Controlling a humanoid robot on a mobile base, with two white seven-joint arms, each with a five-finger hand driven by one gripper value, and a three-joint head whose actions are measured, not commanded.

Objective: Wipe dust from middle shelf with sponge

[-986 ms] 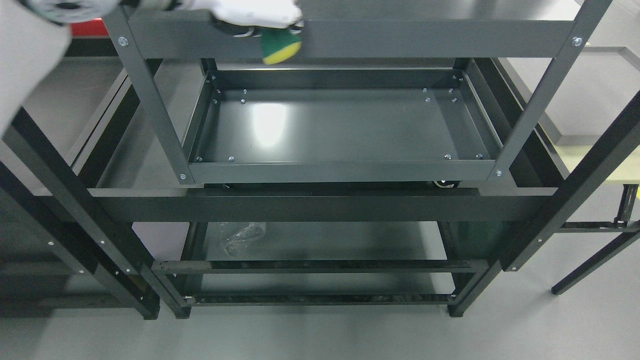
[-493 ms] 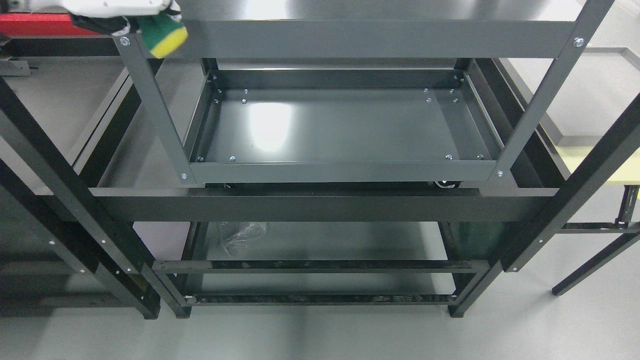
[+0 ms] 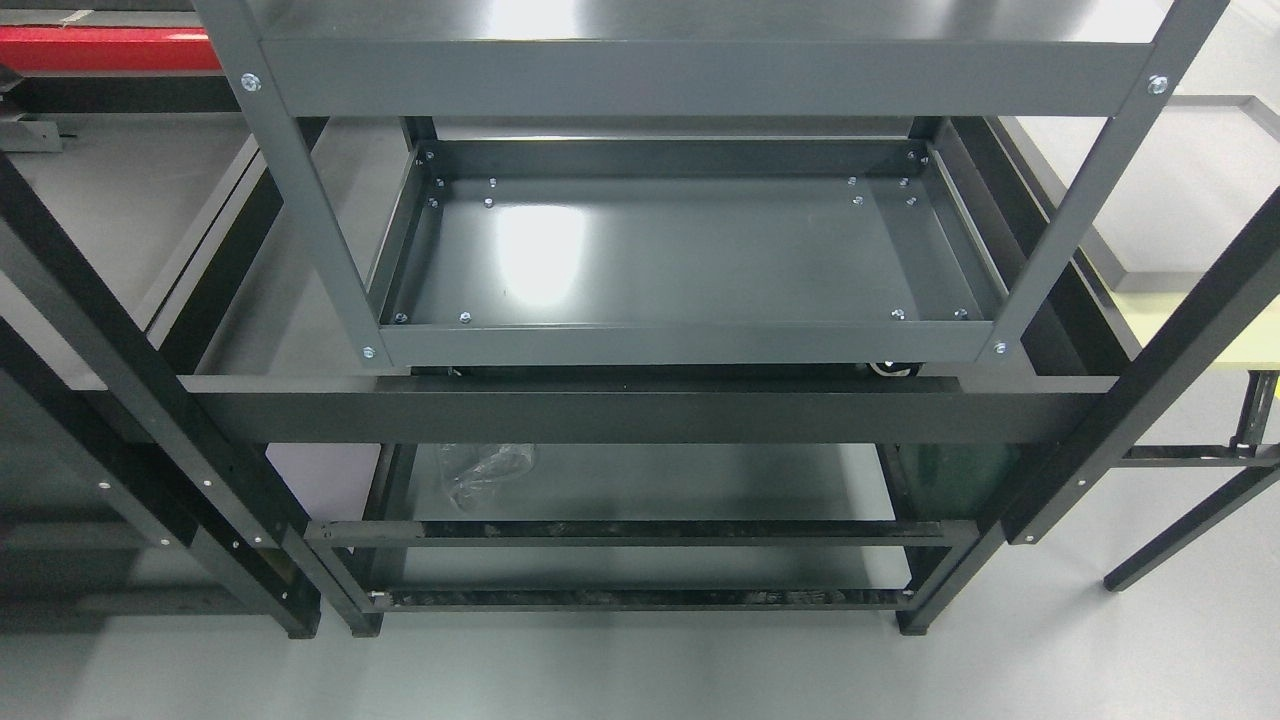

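Right now no robot hand shows, so I cannot tell if one is open, closed or holding anything. The sponge is out of sight too. The middle shelf (image 3: 690,255) sits bare and shiny inside the gray cart (image 3: 690,78). Coming back in, a hand could bump the cart's top bar or a post, because the gap above the shelf looks tight.

A crumpled clear plastic bag (image 3: 485,470) lies on the bottom shelf (image 3: 700,480), at its left. A red bar (image 3: 110,48) shows top left, a pale table (image 3: 1255,330) far right, on grey floor (image 3: 640,670).
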